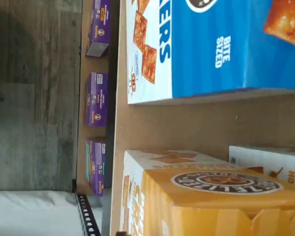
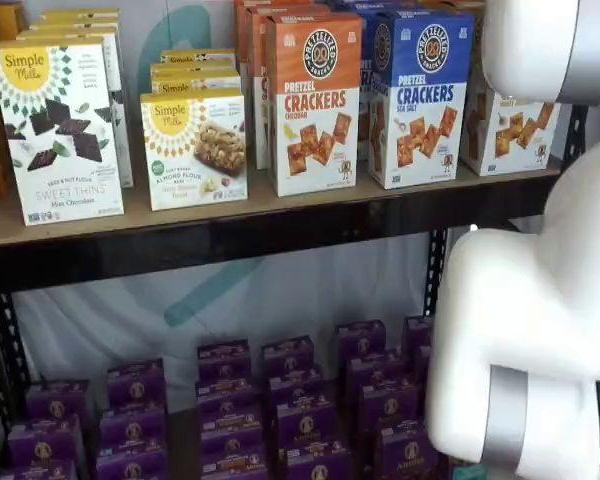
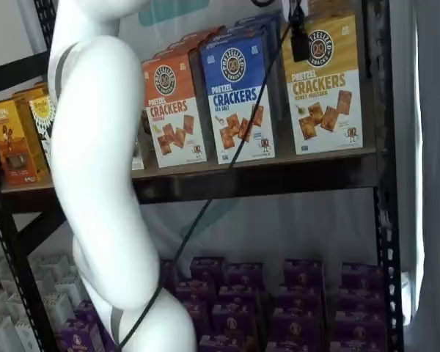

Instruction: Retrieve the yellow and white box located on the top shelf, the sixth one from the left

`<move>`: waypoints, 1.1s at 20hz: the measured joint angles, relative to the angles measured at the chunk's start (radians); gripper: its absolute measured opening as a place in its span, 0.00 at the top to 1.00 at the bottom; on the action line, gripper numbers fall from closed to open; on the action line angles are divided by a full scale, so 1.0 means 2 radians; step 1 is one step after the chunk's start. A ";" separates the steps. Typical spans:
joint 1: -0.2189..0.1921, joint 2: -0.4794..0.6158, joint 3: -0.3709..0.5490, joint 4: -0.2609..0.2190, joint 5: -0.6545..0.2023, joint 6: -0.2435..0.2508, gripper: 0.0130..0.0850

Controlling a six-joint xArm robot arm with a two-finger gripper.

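Observation:
The yellow and white box [image 3: 326, 84] stands at the right end of the top shelf [image 3: 264, 180], upright, next to the blue and white carton [image 3: 238, 95]. In a shelf view only its white lower part [image 2: 505, 135] shows behind the white arm. The wrist view shows its yellow band and round dark logo [image 1: 226, 196] close up. My gripper [image 3: 298, 38] shows only as black fingers hanging from the view's top edge with a cable, in front of the box's upper left corner. No gap between the fingers shows, and no box is in them.
An orange and white carton [image 2: 317, 105] and Simple Mills boxes [image 2: 192, 150] stand further left on the shelf. Several purple boxes [image 2: 290, 410] fill the lower shelf. A black upright [image 3: 381, 147] stands just right of the yellow box. The white arm [image 3: 95, 161] crosses the front.

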 joint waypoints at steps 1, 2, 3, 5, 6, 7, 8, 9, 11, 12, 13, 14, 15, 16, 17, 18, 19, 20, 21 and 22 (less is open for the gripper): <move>0.000 -0.001 0.001 0.000 0.000 0.000 0.00; 0.000 -0.002 0.002 0.000 0.000 -0.001 0.00; -0.001 -0.003 0.003 0.000 0.000 -0.001 0.00; -0.001 -0.004 0.003 0.000 0.000 -0.001 0.06; -0.002 -0.005 0.004 0.000 -0.001 -0.002 0.11; -0.002 -0.006 0.005 0.001 -0.001 -0.002 0.11; -0.003 -0.006 0.005 0.002 0.000 -0.003 0.11; -0.003 -0.006 0.004 0.001 0.001 -0.003 0.11; -0.004 -0.007 0.004 0.003 0.001 -0.004 0.11; -0.006 -0.007 0.003 0.004 0.001 -0.004 0.17; -0.007 -0.007 0.002 0.005 0.002 -0.005 0.17; -0.007 -0.007 0.002 0.006 0.003 -0.005 0.22; -0.008 -0.007 0.002 0.006 0.003 -0.006 0.22; -0.008 -0.007 0.001 0.005 0.003 -0.006 0.28; -0.008 -0.008 0.002 0.004 0.003 -0.006 0.28; -0.008 -0.008 0.002 0.004 0.003 -0.007 0.28; -0.008 -0.009 0.004 0.004 0.001 -0.007 0.28; -0.008 -0.010 0.005 0.005 0.001 -0.007 0.28; -0.009 -0.011 0.006 0.005 0.000 -0.008 0.28; -0.009 -0.011 0.007 0.005 0.000 -0.008 0.28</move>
